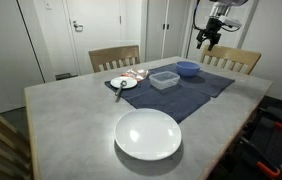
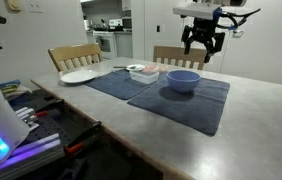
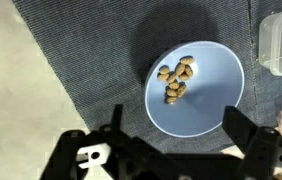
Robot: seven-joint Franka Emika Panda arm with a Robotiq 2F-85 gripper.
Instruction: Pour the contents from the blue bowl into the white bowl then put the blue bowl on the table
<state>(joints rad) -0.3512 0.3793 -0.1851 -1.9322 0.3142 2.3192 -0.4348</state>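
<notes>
Gripper [image 2: 202,55] above blue bowl [image 2: 183,80] — jaws apart

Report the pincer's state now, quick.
Pincer: open, holding nothing, above the blue bowl.
</notes>
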